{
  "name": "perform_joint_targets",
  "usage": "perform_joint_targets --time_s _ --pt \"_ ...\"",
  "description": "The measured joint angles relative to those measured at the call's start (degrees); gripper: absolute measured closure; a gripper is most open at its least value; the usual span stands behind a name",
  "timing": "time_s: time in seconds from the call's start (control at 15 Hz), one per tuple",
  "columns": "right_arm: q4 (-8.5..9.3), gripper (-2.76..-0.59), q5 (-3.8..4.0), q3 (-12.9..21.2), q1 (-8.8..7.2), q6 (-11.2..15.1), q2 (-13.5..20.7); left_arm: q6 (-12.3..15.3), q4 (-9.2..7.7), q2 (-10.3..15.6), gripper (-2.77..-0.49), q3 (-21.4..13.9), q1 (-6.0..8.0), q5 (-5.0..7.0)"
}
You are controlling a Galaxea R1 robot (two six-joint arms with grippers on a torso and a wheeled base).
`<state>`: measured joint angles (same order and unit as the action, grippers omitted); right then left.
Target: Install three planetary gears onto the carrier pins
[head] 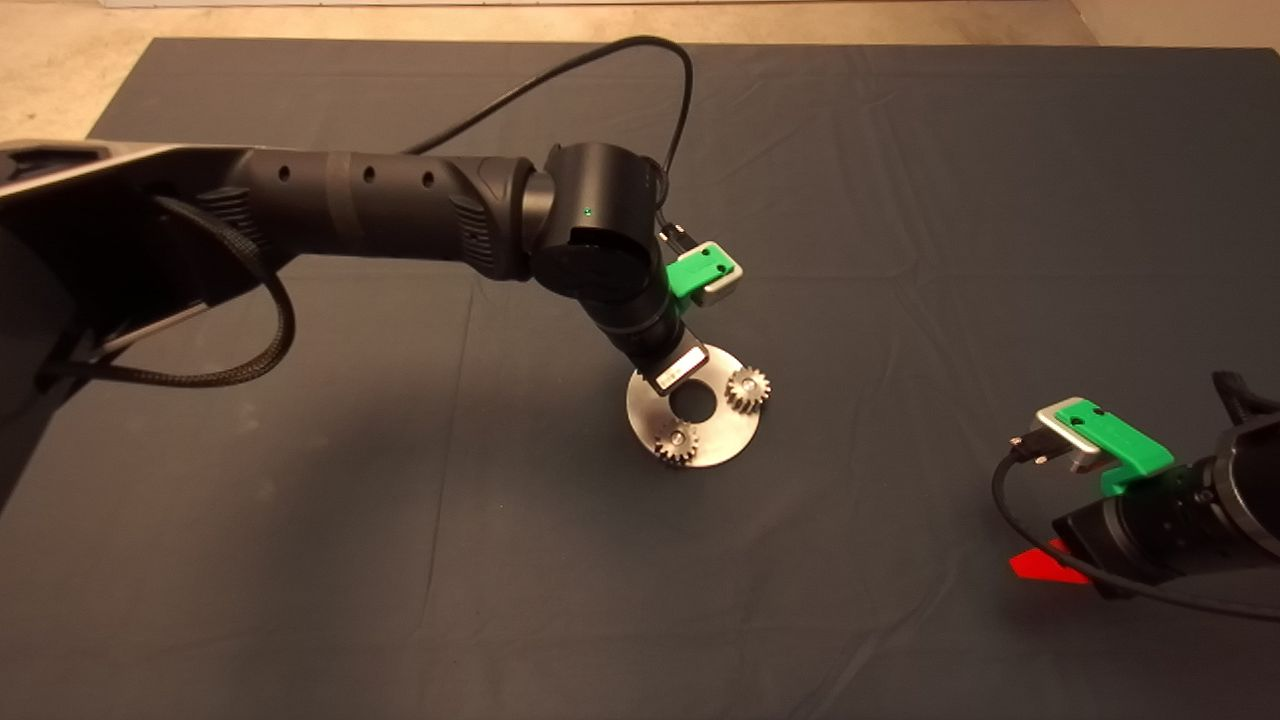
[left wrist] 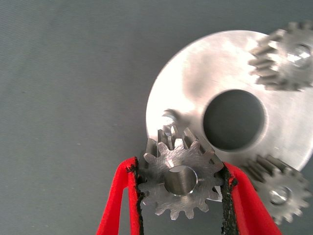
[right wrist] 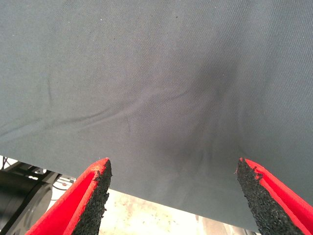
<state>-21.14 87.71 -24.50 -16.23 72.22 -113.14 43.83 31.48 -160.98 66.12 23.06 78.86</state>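
In the left wrist view my left gripper (left wrist: pixel 180 167) is shut on a small silvery planetary gear (left wrist: pixel 180 180), gripped by its teeth on both sides. The gear hangs just over the edge of the round silver disc (left wrist: pixel 195 73), right beside a bare carrier pin (left wrist: pixel 169 125) that peeks out behind it. Two other planetary gears (left wrist: pixel 286 55) (left wrist: pixel 279 188) sit on their pins either side of the disc's central hole. Seen from the head view, the left arm's wrist (head: pixel 640 300) covers the held gear, and both seated gears (head: pixel 747 388) (head: pixel 676 441) show on the disc (head: pixel 715 445).
My right gripper (head: pixel 1040 567) rests at the lower right of the dark mat (head: pixel 900 200), fingers (right wrist: pixel 93 191) spread wide over bare cloth near the mat's edge. A black cable loops above the left arm.
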Motion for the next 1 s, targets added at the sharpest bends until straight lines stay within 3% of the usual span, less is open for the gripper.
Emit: perform_joint_targets --time_s 0.13,0.33,0.6,1.0 --pt "0.0 -1.9 0.0 0.0 0.02 -0.02 -0.01 -0.2 0.0 -0.44 -0.66 1.6 -0.02 -0.09" --pt "0.0 -1.9 0.0 0.0 0.02 -0.03 -0.01 -1.0 0.0 -1.68 -0.66 3.33 -0.02 -1.54" --pt "0.0 -1.9 0.0 0.0 -0.04 -0.2 -0.01 -1.08 0.0 -1.77 -0.66 3.67 -0.05 -2.93" --pt "0.0 -1.9 0.0 0.0 -0.3 -0.2 0.0 -1.08 0.0 -1.76 -0.66 5.05 -0.5 -4.07"
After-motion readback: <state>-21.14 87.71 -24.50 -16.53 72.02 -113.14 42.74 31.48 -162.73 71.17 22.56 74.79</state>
